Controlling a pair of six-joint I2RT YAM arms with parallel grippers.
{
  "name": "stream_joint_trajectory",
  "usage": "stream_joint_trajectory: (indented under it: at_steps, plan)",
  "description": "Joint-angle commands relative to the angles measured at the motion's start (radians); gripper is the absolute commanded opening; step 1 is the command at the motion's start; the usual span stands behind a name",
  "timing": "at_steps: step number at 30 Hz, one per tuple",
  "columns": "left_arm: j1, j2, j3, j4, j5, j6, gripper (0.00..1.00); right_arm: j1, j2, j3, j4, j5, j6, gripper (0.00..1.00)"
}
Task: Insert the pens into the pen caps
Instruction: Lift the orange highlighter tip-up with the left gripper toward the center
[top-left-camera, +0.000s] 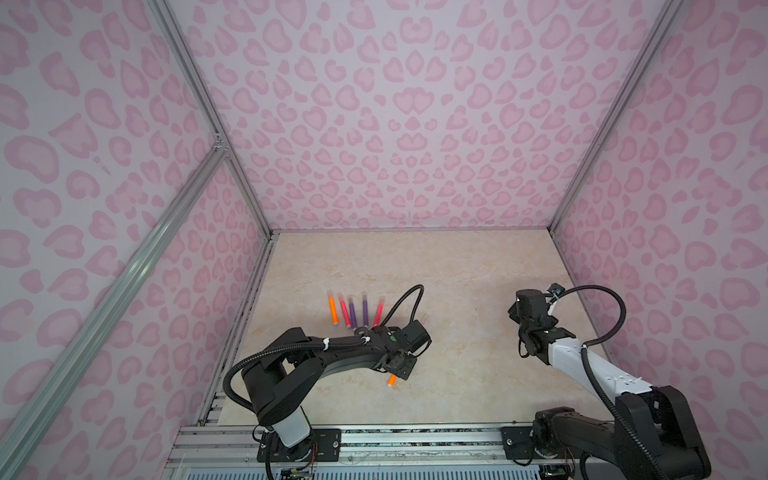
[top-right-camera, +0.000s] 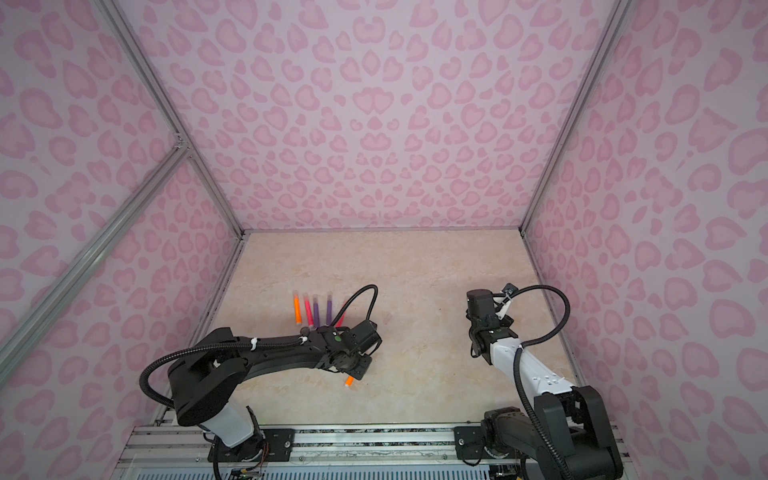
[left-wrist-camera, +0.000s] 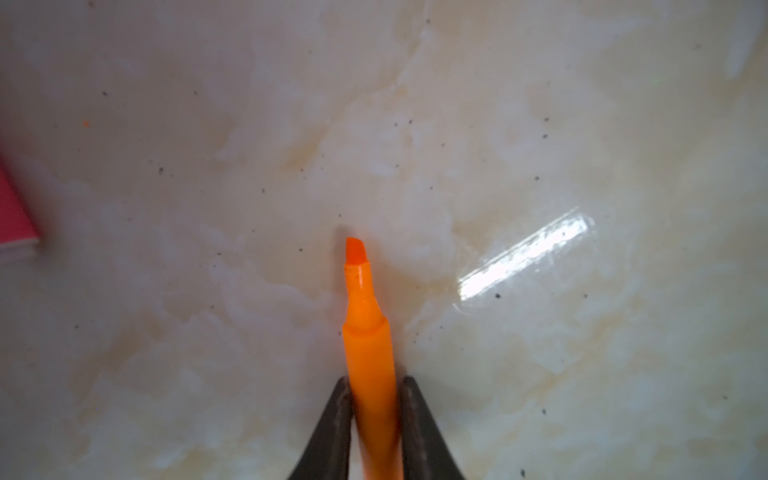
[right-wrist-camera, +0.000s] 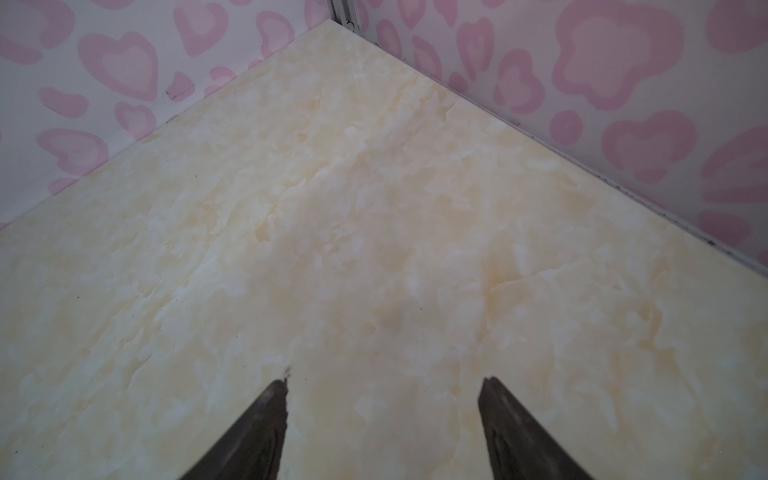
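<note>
The left claw (left-wrist-camera: 375, 388) pinches an orange pen (left-wrist-camera: 365, 316), its tip uncapped, over the counter (left-wrist-camera: 166, 208), while the right claw (right-wrist-camera: 384, 384) hangs spread wide.

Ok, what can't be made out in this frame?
- Left end effector: top views, hidden beneath its own wrist.
- Held orange pen: left wrist view, butt cut off by frame edge.
- Pen caps: top views, too faint to judge seating.
- Pink pen: left wrist view, blurred, cropped.
</note>
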Motion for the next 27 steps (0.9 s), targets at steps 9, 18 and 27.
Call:
stream_joint_trajectory:
  at_steps: [9, 18, 27]
  plan:
    - [-0.005, -0.012, -0.013, -0.038, 0.038, -0.006, 0.07, 0.001, 0.003, 0.007, -0.012, 0.015, 0.007, 0.74]
    - [0.027, -0.226, 0.101, -0.022, -0.008, 0.031, 0.03, 0.001, -0.134, 0.012, -0.096, -0.106, 0.041, 0.71]
    - [0.063, -0.430, 0.146, 0.272, -0.229, 0.011, 0.03, 0.223, -0.555, -0.004, -0.044, -0.321, 0.056, 0.87]
